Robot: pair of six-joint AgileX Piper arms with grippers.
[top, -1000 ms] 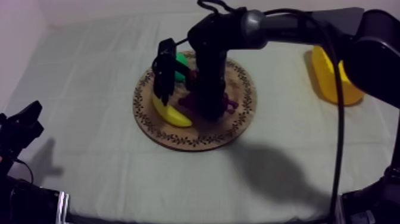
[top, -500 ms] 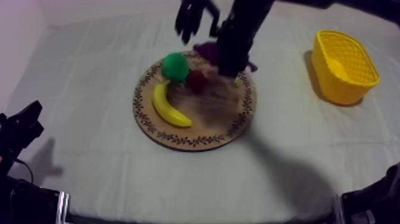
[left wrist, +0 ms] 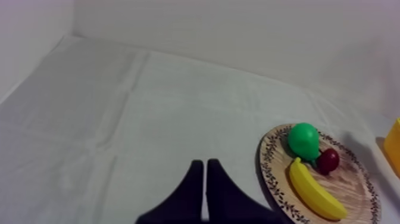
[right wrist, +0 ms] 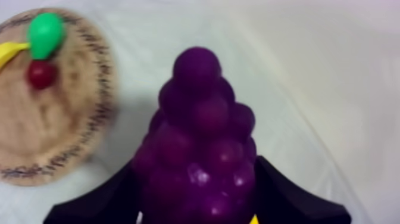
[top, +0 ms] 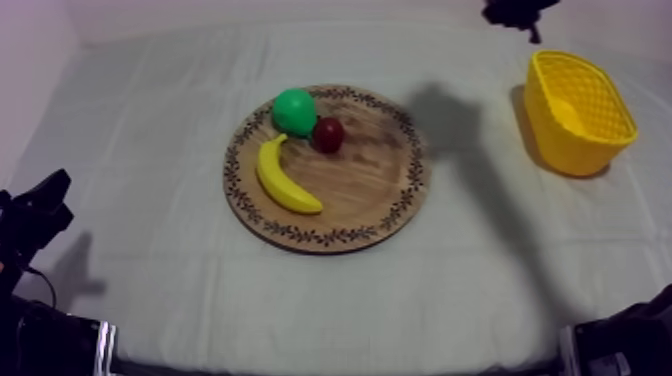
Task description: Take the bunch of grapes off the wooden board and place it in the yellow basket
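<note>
Above the grey-white cloth [top: 150, 130], the bunch of grapes [right wrist: 199, 137], pinched by the right gripper [right wrist: 199, 202], is being carried off the wooden board [top: 370, 190], past its far rim, leaving only the yellow basket [top: 590, 150] drop.

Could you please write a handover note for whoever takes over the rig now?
Left gripper: jaws shut on nothing, over the cloth.
Right gripper: jaws shut on the bunch of grapes, above the cloth beside the wooden board.
Done: grapes off the board; banana, pear, small red fruit lie there.
Left: carry them to the yellow basket, release inside.
</note>
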